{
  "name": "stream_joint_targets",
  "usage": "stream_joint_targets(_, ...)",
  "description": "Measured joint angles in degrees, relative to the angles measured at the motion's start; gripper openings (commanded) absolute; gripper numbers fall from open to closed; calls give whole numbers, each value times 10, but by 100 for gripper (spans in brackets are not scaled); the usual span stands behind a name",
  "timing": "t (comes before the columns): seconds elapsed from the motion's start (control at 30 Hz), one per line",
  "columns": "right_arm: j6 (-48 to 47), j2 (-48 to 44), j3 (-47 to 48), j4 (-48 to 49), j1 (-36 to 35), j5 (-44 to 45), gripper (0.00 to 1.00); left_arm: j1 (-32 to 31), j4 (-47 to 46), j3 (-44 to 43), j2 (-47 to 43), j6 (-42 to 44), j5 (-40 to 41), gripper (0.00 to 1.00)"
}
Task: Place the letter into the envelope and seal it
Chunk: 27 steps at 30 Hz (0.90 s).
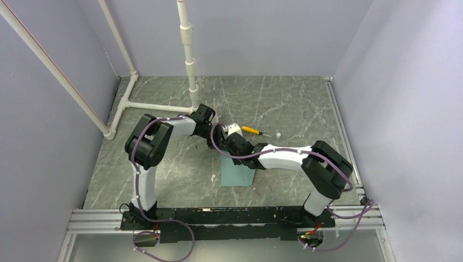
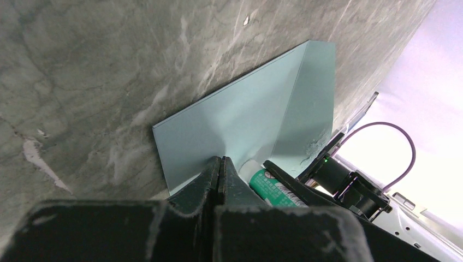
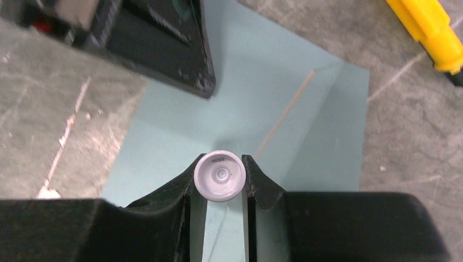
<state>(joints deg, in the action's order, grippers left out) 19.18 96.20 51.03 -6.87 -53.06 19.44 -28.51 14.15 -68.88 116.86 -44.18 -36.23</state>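
Note:
The teal envelope (image 1: 238, 176) (image 2: 235, 120) (image 3: 256, 98) lies flat on the marble table, its flap (image 2: 308, 103) bent up along a crease. My left gripper (image 2: 220, 159) (image 1: 214, 134) is shut, its closed tips resting on the envelope's surface with nothing visibly between them. My right gripper (image 3: 218, 174) (image 1: 236, 146) is shut on a glue stick (image 3: 218, 176) with a green label (image 2: 270, 185), held end-down just over the envelope beside the crease. The letter is hidden from every view.
A yellow pen-like tool (image 1: 251, 130) (image 3: 431, 33) lies on the table just behind the envelope. A white pipe frame (image 1: 188, 60) stands at the back left. Walls enclose the table on three sides.

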Motion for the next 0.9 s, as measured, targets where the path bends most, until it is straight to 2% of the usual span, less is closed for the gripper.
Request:
stream_joint_targets(0.17, 2, -48, -49, -3, -4, -18, 0, 0, -2, 1, 0, 0, -1, 3)
stream_joint_targets(0.37, -4, -66, -65, -1, -18, -55, 0, 0, -4, 2, 0, 0, -2, 2)
stream_joint_targets(0.6, -10, -53, -53, 2, -29, -67, 0, 1, -8, 5, 0, 0, -5, 2)
stream_joint_targets(0.9, 9, -13, -3, -19, 6, -62, 0, 1, -9, 5, 0, 0, -6, 2)
